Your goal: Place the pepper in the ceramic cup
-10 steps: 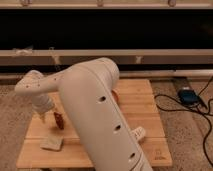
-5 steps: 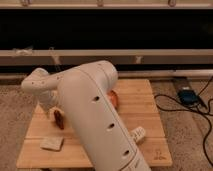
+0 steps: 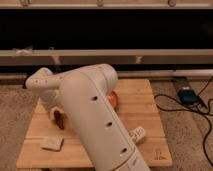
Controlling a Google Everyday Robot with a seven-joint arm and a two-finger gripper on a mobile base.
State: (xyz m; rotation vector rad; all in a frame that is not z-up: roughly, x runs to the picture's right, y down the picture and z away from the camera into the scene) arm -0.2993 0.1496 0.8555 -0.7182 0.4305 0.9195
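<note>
A: What changed?
B: The gripper (image 3: 53, 110) has shifted onto the pepper (image 3: 60, 119), right at its tip; clenched or released, I cannot tell.
A: So, placing?
B: Not yet. What seems to be the ceramic cup shows only in part; the arm (image 3: 95, 120), right of the gripper, hides the rest.

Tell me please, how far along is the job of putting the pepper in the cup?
Done: the gripper is at the pepper, over the wooden board's left side. In hand: the grasp; whether it is made yet, I cannot tell. Left: carrying it to what seems to be the ceramic cup, orange, partly behind the arm, and releasing it inside.
</note>
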